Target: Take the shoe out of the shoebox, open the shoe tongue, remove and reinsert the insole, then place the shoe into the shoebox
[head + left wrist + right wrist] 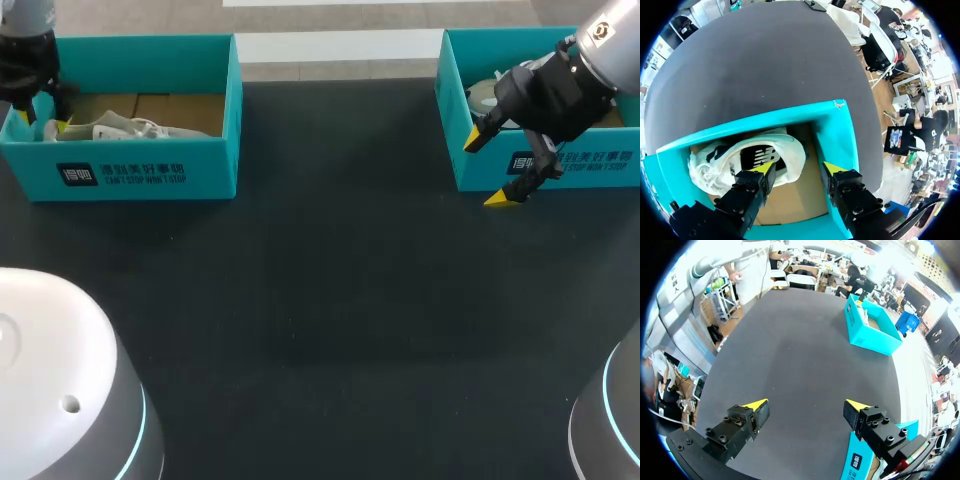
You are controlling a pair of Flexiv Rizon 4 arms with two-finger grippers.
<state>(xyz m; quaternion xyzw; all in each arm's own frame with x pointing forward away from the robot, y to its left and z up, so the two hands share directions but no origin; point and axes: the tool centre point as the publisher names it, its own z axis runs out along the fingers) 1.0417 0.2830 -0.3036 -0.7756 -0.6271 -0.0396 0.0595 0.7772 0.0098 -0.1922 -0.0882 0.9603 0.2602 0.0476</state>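
A white shoe [125,128] with a dark logo lies on its side inside the teal left shoebox [150,170]. My left gripper [42,122] hangs at that box's left end, above the shoe's heel. In the left wrist view the gripper [799,169] is open: one finger hovers over the shoe [787,145], the other stands by the box wall [837,130]. My right gripper [485,170] is open and holds nothing, in front of the left corner of the teal right shoebox [560,165]. The right wrist view shows this gripper [806,405] over bare black table.
A pale object [485,95] lies in the right shoebox, partly hidden by my right arm. The black tabletop [330,300] spreads between the two boxes. In the right wrist view the left shoebox [872,335] stands far ahead, and a corner of the right shoebox [860,460] sits under one finger.
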